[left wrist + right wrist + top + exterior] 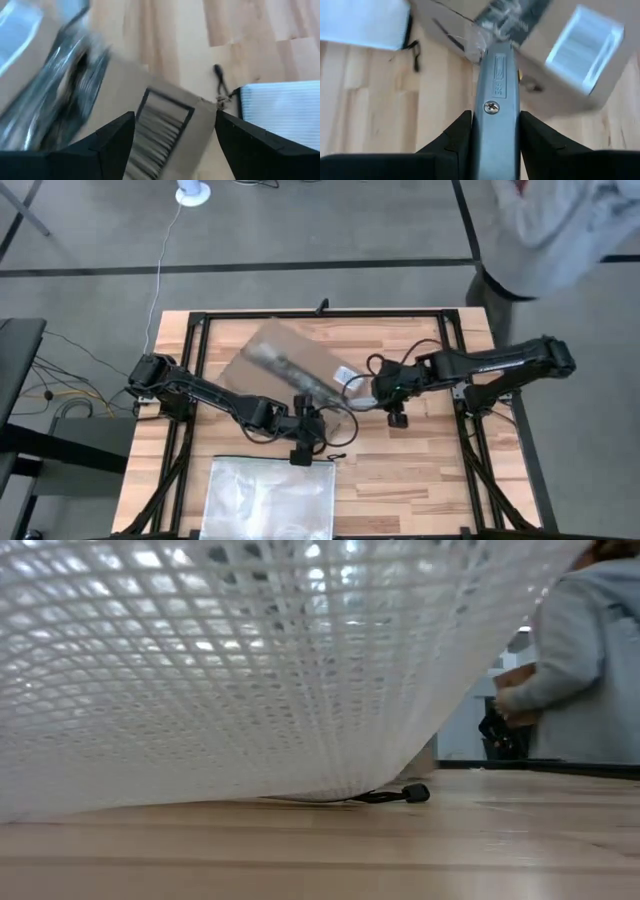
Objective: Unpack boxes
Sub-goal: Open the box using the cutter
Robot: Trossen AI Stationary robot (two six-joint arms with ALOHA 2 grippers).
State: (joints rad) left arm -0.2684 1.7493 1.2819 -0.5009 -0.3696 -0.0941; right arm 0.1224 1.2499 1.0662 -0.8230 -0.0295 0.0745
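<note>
The brown cardboard box (285,365) lies slantwise on the table's middle, with a dark tape strip (290,368) along its top and a white label (345,374) at its right corner. My right gripper (378,392) is just right of it, shut on a grey utility knife (495,100). The knife's tip reaches the tape's end (487,42). My left gripper (305,430) is open at the box's near edge. Its fingers (112,145) stand on either side of the near corner (160,125) with the black printed frame. My right gripper pinches the knife's grey metal body (495,130) between its two fingers, which lie along it, and the blade end sticks out ahead toward the box. The tip (481,50) is at the torn tape on the box's edge. I cannot tell whether my left gripper touches the box.
A clear mesh-lined zip bag (268,498) lies flat at the table's near edge and fills most of the low view (220,670). A person in a grey top (560,230) stands beyond the table's far right corner. Bare wood (420,470) lies at the near right.
</note>
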